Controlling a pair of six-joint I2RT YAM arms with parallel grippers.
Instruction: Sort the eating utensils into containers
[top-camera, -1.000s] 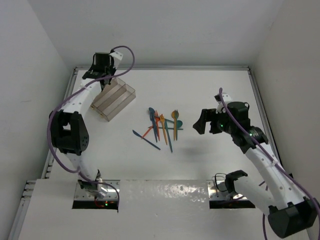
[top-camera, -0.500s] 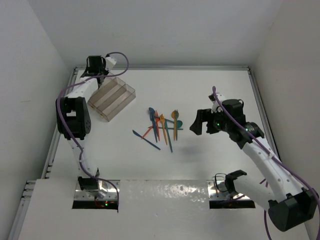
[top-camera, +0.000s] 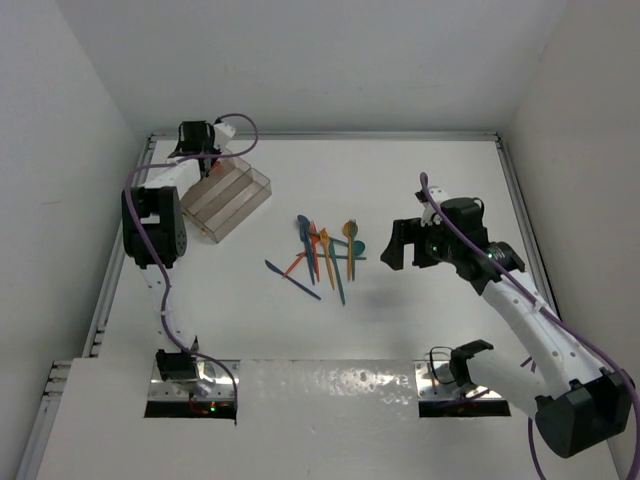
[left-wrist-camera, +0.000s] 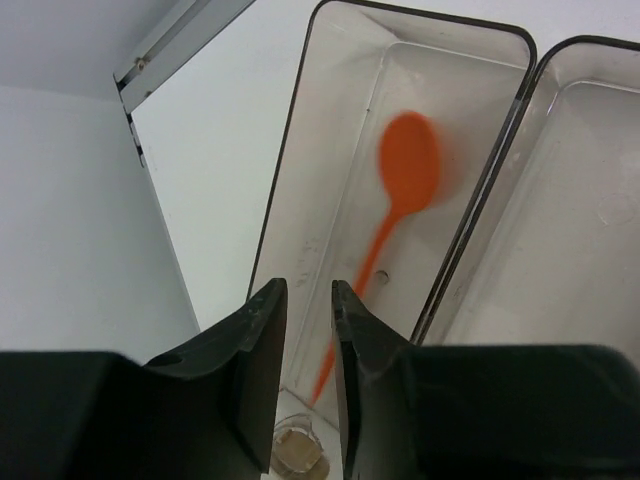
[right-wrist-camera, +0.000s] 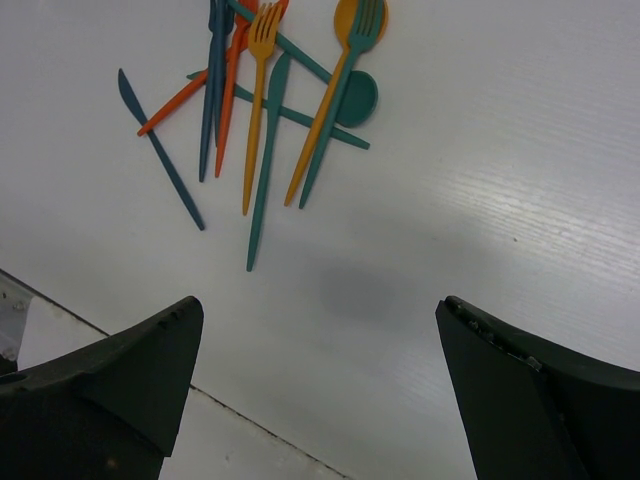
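Observation:
The clear three-compartment tray (top-camera: 228, 198) lies at the back left. My left gripper (top-camera: 198, 150) hangs over its far end, with its jaws a small gap apart (left-wrist-camera: 310, 295). In the left wrist view a blurred orange spoon (left-wrist-camera: 403, 190) lies in the tray's left compartment (left-wrist-camera: 292, 170), not held by the fingers. The other utensils (top-camera: 325, 250), in orange, teal and dark blue, lie in a loose pile at mid-table. My right gripper (top-camera: 392, 246) hovers just right of the pile, wide open and empty (right-wrist-camera: 320, 310). The pile also shows in the right wrist view (right-wrist-camera: 270, 90).
A dark blue knife (top-camera: 292, 279) lies apart at the pile's near left and also shows in the right wrist view (right-wrist-camera: 160, 150). White walls enclose the table on the left, back and right. The tray's middle compartment (left-wrist-camera: 590, 230) holds nothing visible.
The left arm has come down and its gripper has shifted slightly over the tray's far end. The right gripper has barely moved.

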